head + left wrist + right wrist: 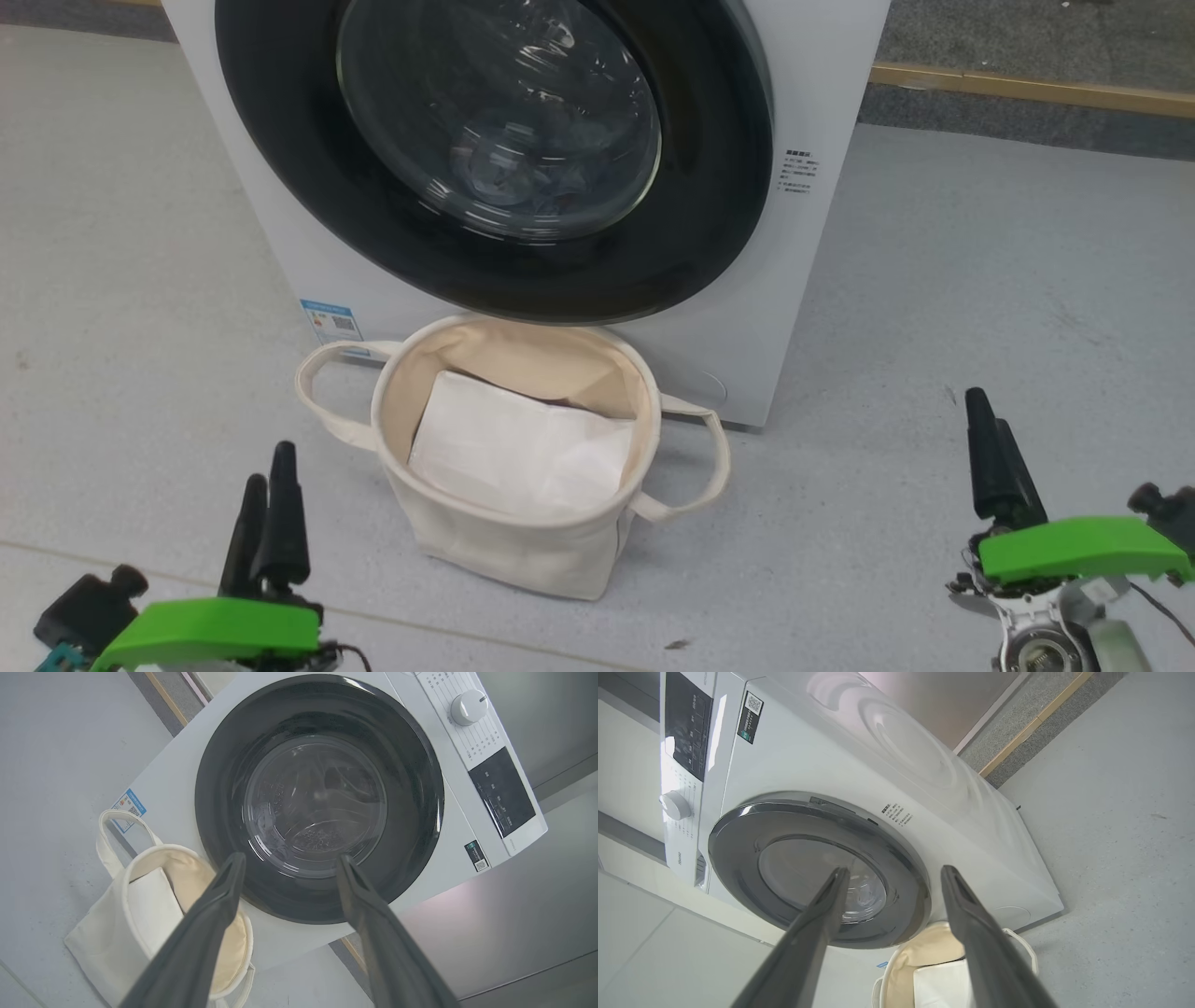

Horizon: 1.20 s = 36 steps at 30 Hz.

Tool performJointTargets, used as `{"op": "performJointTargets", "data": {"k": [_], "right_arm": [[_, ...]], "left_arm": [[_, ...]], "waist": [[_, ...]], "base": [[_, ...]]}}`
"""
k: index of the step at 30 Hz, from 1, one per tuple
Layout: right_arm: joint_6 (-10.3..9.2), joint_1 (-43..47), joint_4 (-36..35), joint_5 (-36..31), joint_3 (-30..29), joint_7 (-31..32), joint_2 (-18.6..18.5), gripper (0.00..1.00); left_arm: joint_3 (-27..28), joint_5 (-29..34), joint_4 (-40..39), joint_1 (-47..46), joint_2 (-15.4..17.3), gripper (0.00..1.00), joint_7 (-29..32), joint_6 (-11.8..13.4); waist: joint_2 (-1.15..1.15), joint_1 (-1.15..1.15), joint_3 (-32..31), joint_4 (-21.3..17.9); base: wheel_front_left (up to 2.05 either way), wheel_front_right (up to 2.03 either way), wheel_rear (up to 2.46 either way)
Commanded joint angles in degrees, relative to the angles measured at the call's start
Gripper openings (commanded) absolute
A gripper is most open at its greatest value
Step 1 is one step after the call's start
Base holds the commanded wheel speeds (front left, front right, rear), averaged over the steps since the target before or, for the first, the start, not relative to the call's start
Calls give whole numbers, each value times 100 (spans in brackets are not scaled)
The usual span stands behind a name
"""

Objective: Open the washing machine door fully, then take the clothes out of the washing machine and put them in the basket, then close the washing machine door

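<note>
Both grippers have their fingers spread wide and hold nothing. The left gripper and right gripper hover apart from the washing machine door, which sits shut against the washing machine. The basket stands on the floor just in front of the washer, below the door, with a flat white sheet inside. Contents behind the door glass are indistinct.
</note>
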Motion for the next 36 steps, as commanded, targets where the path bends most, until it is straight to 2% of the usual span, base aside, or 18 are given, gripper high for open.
{"op": "performJointTargets", "data": {"k": [1, 9, 16, 25, 30, 36], "right_arm": [[0, -374, -230, -239, 99, -94, -45, 100], [0, -447, -243, -1181, 294, -228, -77, 100], [0, -487, -161, -1894, 434, -346, -82, 100], [0, -565, 34, -2817, 486, -496, -71, 100], [0, -608, 30, -3571, 590, -580, -77, 100], [0, -622, 108, -4022, 591, -664, -68, 100]], "left_arm": [[40, 281, -252, -310, 75, 100, -84, -40], [-194, 1291, -323, -340, 115, 100, -218, 12], [-510, 2144, -334, -377, 282, 100, -335, 148], [-918, 2964, -37, -400, 420, 100, -486, 324], [-1117, 3355, 59, -459, 488, 100, -569, 427], [-1327, 3714, 155, -519, 550, 100, -653, 490]], "waist": [[0, 0, 1, 2], [0, 0, 12, 20], [0, 0, 16, 26], [0, 0, 26, 34], [0, 0, 53, 39], [0, 0, 63, 52]], "base": [[0, 0, 0], [0, 0, 0], [0, 0, 0], [0, 0, 0], [0, 0, 0], [0, 0, 0]]}}
